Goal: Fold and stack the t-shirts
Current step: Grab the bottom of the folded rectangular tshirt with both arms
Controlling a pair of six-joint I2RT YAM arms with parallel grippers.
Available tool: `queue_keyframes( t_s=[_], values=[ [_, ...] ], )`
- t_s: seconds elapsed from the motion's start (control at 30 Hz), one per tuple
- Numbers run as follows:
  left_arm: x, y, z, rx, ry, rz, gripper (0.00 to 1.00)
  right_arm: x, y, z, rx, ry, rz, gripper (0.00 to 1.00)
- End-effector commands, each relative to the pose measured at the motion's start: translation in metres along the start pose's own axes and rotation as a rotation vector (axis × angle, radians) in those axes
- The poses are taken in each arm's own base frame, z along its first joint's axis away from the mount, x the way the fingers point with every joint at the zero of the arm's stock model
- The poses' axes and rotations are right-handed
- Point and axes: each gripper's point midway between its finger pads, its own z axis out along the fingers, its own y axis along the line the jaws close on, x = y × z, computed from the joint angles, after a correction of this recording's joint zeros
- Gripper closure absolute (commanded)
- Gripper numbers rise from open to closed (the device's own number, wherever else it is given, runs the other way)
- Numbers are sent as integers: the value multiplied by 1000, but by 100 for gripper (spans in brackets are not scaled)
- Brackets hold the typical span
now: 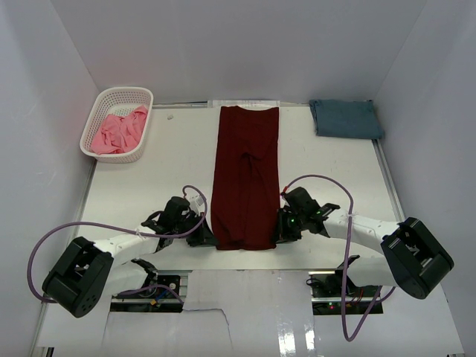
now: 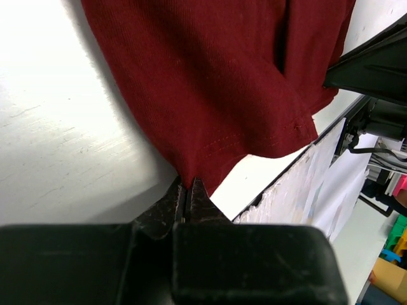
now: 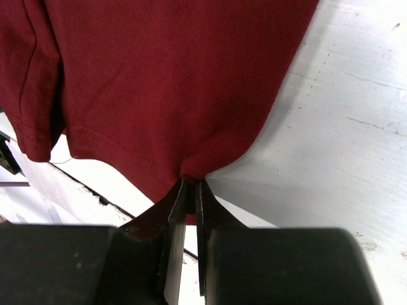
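A dark maroon t-shirt (image 1: 245,175) lies on the white table as a long narrow strip running from the back to the near edge. My left gripper (image 1: 210,239) pinches its near left corner. In the left wrist view the jaws (image 2: 186,184) are pressed together on the maroon hem (image 2: 216,76). My right gripper (image 1: 277,232) holds the near right corner. In the right wrist view its jaws (image 3: 191,183) stand almost together, with a bunch of the maroon cloth (image 3: 165,82) nipped between the tips. A slate-blue t-shirt (image 1: 346,119) lies folded at the back right. A pink t-shirt (image 1: 119,132) is crumpled in the basket.
The white lattice basket (image 1: 123,93) stands at the back left. White walls close in the table on three sides. The table's near edge (image 2: 286,171) runs just beyond the shirt's hem. Purple cables (image 1: 320,178) loop above both arms.
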Motion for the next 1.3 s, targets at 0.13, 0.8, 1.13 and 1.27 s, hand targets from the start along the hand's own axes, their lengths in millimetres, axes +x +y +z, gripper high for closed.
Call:
queue_keyframes(
  t_s=[0.13,0.8,1.13,1.27],
  values=[
    [17,-4,-1,31,54,-5,100,36,-53,-1,174,97,38,86],
    [8,-18,-6,52,31,-12,100,38,-47,-18,164,105,30,78],
    [-17,-43,-22,35,5,9,100,12,-9,-42,92,81,-30,78],
    [-28,-53,-28,20,3,28,100,-2,-2,-50,107,65,-63,78]
  ],
)
